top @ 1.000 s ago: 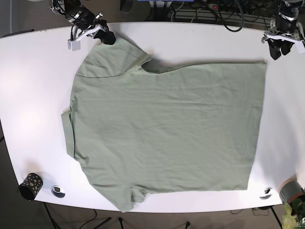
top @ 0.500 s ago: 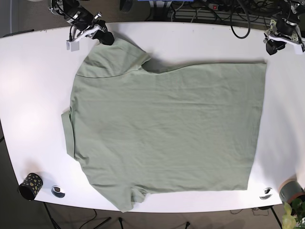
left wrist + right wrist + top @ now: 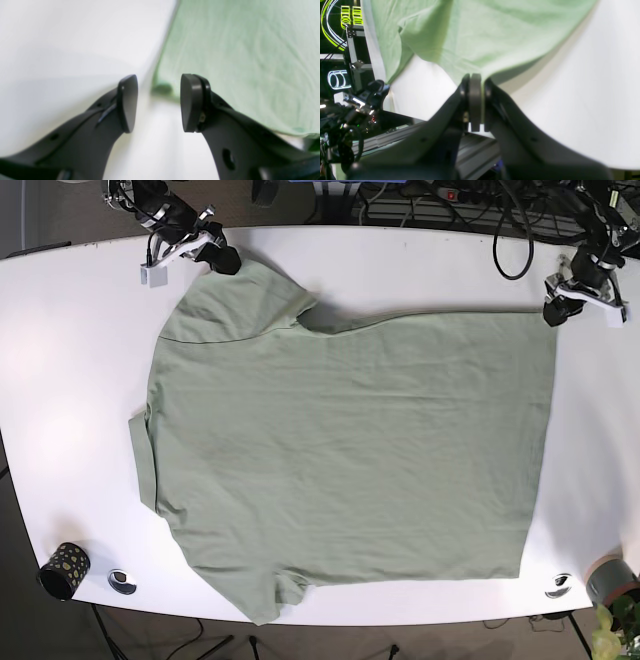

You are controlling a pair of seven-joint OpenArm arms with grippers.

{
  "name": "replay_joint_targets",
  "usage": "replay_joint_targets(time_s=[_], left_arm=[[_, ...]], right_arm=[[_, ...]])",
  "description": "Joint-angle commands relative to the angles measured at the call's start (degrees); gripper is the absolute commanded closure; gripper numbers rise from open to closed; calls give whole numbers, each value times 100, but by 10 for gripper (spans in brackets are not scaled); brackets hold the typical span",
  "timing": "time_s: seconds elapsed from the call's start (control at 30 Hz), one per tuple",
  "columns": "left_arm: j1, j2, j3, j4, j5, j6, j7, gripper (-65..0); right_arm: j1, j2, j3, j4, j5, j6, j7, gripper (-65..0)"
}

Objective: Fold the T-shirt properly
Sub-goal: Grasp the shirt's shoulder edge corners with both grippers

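Grasp step: T-shirt lying flat mid-table, right gripper clamping its sleeve tip at the far edge, left gripper hovering fingers apart at the hem corner — needs closing.

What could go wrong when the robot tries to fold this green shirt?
1. The left gripper is open beside the T-shirt corner, with no cloth between its pads. If it shuts there, it may pinch nothing or only a thin edge that could slip out.
2. The right gripper pinches only the sleeve's edge. A pull might tug that sleeve loose.
3. With one end held and the other free, lifting now could drag the shirt crooked.
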Motion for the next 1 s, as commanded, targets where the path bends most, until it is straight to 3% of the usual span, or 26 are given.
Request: replay_joint_targets(time_s=[0.0, 0.47, 0.53, 0.7, 0.97], left_arm=[[21, -54, 27, 7, -24, -43, -16, -262], [-129, -63, 343, -301, -24, -8, -25, -254], [-199, -63, 343, -301, -24, -8, -25, -219], [-304, -63, 352, -301, -15, 1, -25, 0], [-375, -63, 343, -160, -24, 1, -33, -13]], right_arm=[[-22, 44, 30, 88, 115, 72, 65, 0], [-13, 26, 48, 88, 115, 72, 74, 0], [-13, 26, 48, 88, 115, 72, 83, 0], [110, 26, 48, 88, 115, 72, 83, 0], [189, 26, 65, 132, 115, 72, 83, 0]])
